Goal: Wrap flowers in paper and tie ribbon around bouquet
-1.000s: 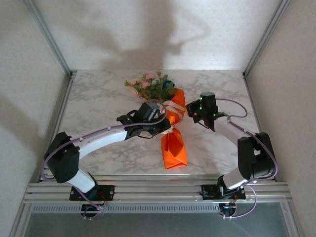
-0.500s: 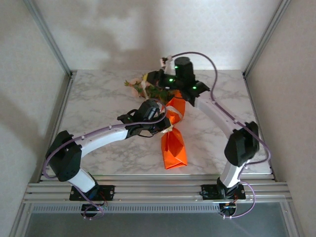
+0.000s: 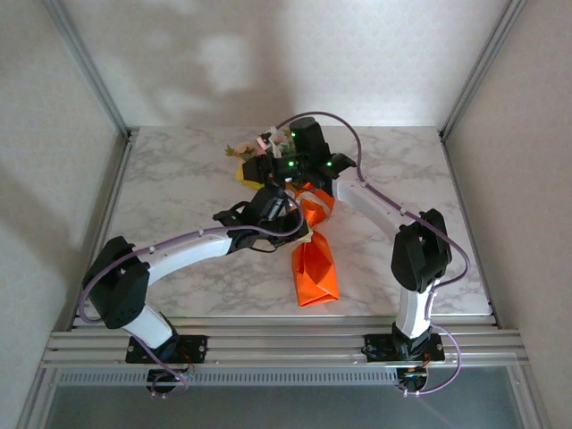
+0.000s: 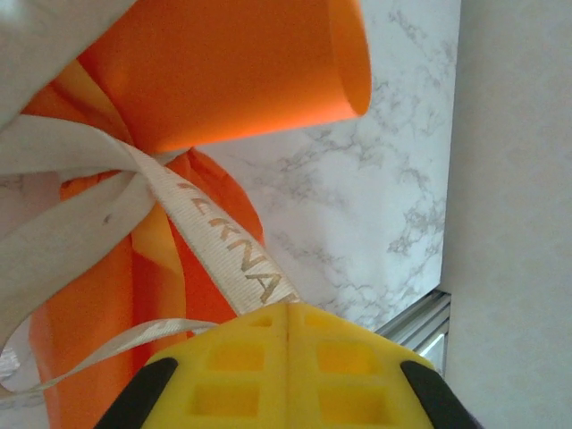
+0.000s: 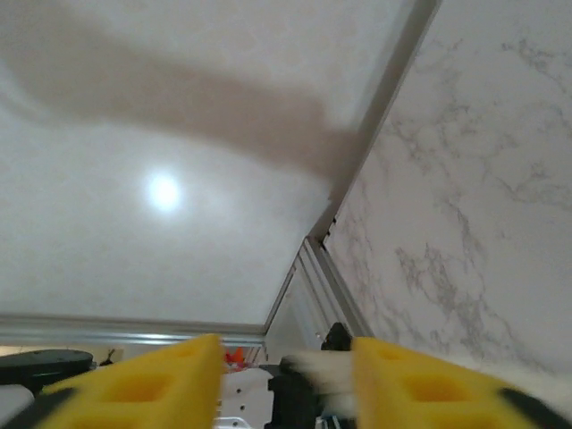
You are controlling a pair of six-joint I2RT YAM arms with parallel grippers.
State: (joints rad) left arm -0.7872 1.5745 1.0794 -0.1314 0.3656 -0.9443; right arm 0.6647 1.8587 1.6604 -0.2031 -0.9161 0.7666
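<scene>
At the near edge of the bench (image 3: 179, 179) the bases of both arms are seen. Just beyond, near the middle of the bench, the bouquet (image 3: 313, 241) is laid flat. Its lower end is formed by the orange paper (image 3: 315, 268), folded into a flat tail that points at the near edge. The paper is gathered to a narrow waist farther up, and past the waist it opens into a cone. The flowers (image 3: 241, 150) are held in that cone, with pink blooms and green leaves spilling out towards the far edge.

The left arm (image 3: 179, 250) is stretched low from the near left corner towards the waist of the bouquet. In the left wrist view the left pincer (image 4: 288, 313) is seen with its yellow fingers pressed together, and the pale ribbon (image 4: 223, 246) is pinched in the seam between them. From there the ribbon is drawn taut to the waist, where several strands are crossed over the orange paper.

The right arm (image 3: 375, 201) is bent high from the near right corner and reached across the bouquet to the far side, its wrist hung above the flowers. The right pincer (image 5: 286, 366) is held with its fingers clearly apart. A pale, blurred thing is seen in the gap, and what it is cannot be told.
</scene>
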